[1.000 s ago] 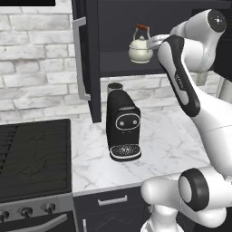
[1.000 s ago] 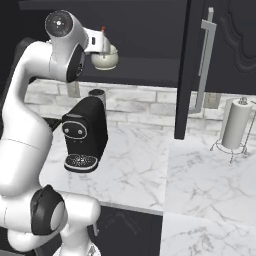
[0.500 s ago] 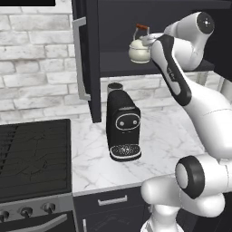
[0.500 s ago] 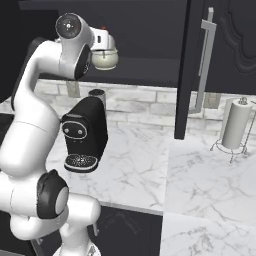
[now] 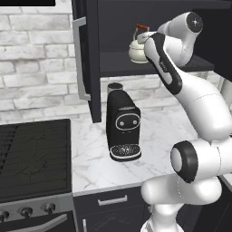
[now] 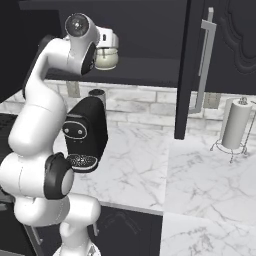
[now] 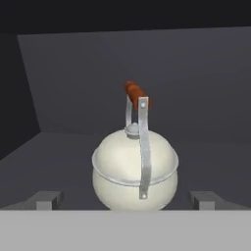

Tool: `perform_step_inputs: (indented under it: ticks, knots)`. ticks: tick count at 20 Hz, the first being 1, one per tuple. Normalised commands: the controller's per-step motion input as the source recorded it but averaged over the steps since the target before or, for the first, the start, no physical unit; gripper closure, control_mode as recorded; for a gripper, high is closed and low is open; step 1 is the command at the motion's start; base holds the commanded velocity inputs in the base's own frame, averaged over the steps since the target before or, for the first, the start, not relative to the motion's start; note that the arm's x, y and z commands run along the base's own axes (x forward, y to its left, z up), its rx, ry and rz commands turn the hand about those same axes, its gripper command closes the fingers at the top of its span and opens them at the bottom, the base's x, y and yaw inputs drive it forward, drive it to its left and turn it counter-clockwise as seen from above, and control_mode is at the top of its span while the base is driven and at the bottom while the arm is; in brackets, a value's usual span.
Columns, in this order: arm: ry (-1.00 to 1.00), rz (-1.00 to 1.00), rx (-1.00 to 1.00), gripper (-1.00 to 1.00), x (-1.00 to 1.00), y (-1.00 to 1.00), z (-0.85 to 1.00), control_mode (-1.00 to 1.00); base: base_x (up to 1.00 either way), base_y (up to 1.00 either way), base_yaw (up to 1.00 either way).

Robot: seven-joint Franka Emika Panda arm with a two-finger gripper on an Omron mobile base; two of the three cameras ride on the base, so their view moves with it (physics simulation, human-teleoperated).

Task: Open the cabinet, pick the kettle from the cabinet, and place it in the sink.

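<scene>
- I see the cabinet (image 5: 149, 27) standing open above the table (image 6: 150, 170): its left door (image 5: 88, 59) swings out toward me in the left base view, and its right door (image 6: 187, 65) hangs open in the right base view, each with 1 long silver bar handle.
- The table is white marble, and it runs from the black stove (image 5: 34, 156) on the left across to the right side.
- My arm reaches up from the base, and its hand sits at the front edge of the cabinet shelf (image 5: 122, 68), level with the kettle.
- A black coffee machine (image 5: 122, 124) stands upright on the table, below the shelf and just right of the left door.
- A paper towel roll (image 6: 235, 125) stands upright on a wire holder on the table, to the right, well apart from the coffee machine.
- The kettle (image 7: 135, 169) sits upright on the cabinet shelf, cream-white, its reddish-brown handle (image 7: 136, 93) arched over the lid.
- My pincer (image 7: 127, 200) is spread wide and grips nothing: its 2 fingertips (image 7: 46, 200) stand 1 on each side of the kettle, in front of it; I cannot tell whether they touch it.
</scene>
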Motion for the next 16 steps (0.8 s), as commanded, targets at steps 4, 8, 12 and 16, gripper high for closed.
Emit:
perform_step_inputs:
  ticks: [4, 8, 12, 16]
  knots:
    - [0.02, 0.00, 0.00, -1.00, 0.46, -0.03, 0.00, -1.00, 0.00, 0.00, 0.00]
    - [0.04, 0.00, 0.00, -1.00, 0.43, -0.09, 0.00, -1.00, 0.00, 0.00, 0.00]
    - [0.01, 0.00, 0.00, -1.00, 0.34, -0.11, 0.00, -1.00, 0.00, 0.00, 0.00]
    - [0.00, 0.00, 0.00, -1.00, 0.26, -0.08, 0.00, -1.00, 0.00, 0.00, 0.00]
